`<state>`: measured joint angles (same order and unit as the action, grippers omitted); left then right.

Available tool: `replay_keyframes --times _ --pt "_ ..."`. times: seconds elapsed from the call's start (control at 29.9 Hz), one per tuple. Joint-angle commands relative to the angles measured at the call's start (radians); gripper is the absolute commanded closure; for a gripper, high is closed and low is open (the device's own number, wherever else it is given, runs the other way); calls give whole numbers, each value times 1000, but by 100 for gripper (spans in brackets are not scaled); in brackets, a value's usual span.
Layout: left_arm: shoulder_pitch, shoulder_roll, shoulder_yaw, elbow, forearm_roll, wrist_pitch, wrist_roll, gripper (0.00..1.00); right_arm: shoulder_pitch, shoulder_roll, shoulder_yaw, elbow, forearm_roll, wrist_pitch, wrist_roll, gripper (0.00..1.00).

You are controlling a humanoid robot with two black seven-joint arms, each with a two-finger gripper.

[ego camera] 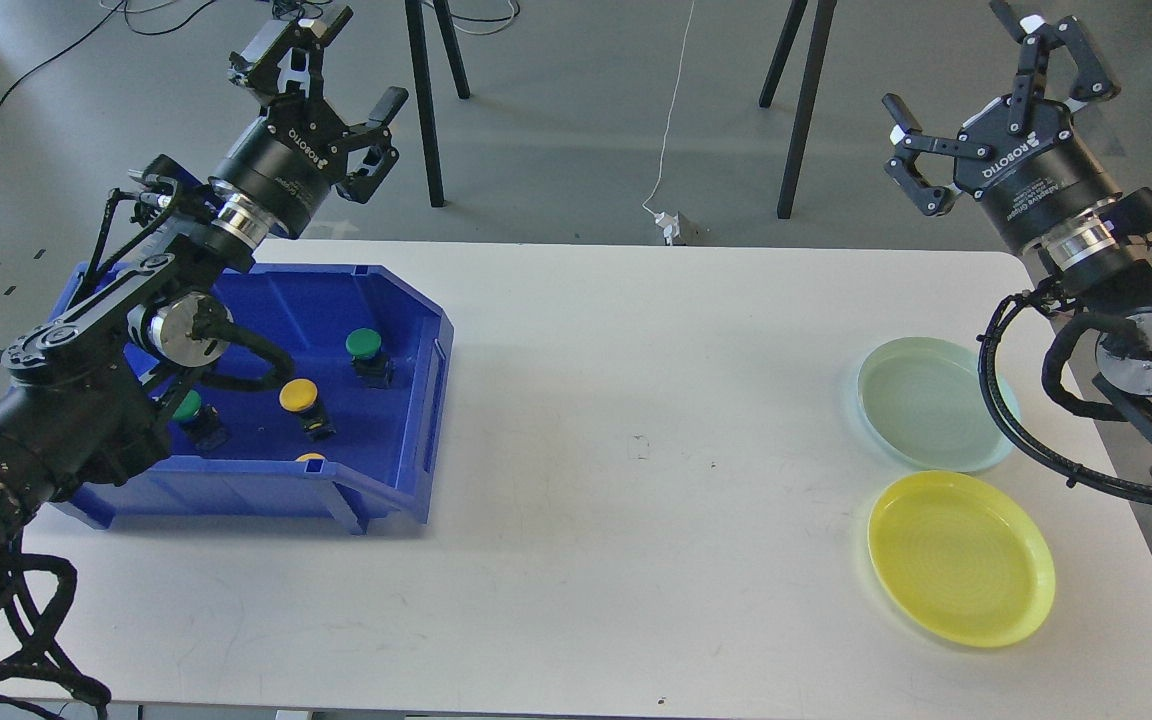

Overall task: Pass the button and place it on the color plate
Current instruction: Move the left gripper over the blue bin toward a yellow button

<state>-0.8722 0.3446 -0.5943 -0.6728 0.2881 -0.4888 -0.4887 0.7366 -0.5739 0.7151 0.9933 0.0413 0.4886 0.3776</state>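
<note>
The worktop is plain white. A deep blue bin holds two green-capped buttons and a yellow-capped button, all on black bases; another yellow cap peeks over the bin's front wall. One plate is pale translucent green, the other bright yellow, both with faint concentric rings. Both arms are black.

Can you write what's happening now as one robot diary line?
left gripper: open, empty, above blue bin | right gripper: open, empty | buttons: in bin | green plate, yellow plate: empty
</note>
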Motion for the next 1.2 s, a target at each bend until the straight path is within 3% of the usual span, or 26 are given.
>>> replay_keyframes --times 0.0,0.27,0.33,0.37,0.53,0.63,0.77,0.97,1.04,1.17 --pt "-8 7 -2 -1 0 0 0 14 0 0 3 1 0 0 0 1" --pt "-39 -12 -104 5 -131 0 0 14 -2 6 15 4 0 0 0 1" --pt "-41 -64 -123 4 -144 0 0 0 -2 8 17 4 0 0 0 1" --pt "-39 -96 -133 -10 -148 0 0 0 -2 8 17 4 0 0 0 1" --pt "2 -89 -266 -192 -141 0 0 0 -40 12 29 10 5 0 1 1" --pt "7 -26 -242 -272 -107 0 0 0 -68 17 41 34 3 0 1 1" --pt "-39 187 -55 -411 -3 0 0 0 -80 8 63 45 3 0 1 1" --pt "-377 502 362 -524 260 0 0 0 -89 17 78 53 3 0 1 1" --pt "-529 548 520 -547 436 0 0 0 -97 19 76 53 3 0 1 1" --pt "-764 512 865 -556 764 0 0 0 -117 20 78 54 3 0 3 1"
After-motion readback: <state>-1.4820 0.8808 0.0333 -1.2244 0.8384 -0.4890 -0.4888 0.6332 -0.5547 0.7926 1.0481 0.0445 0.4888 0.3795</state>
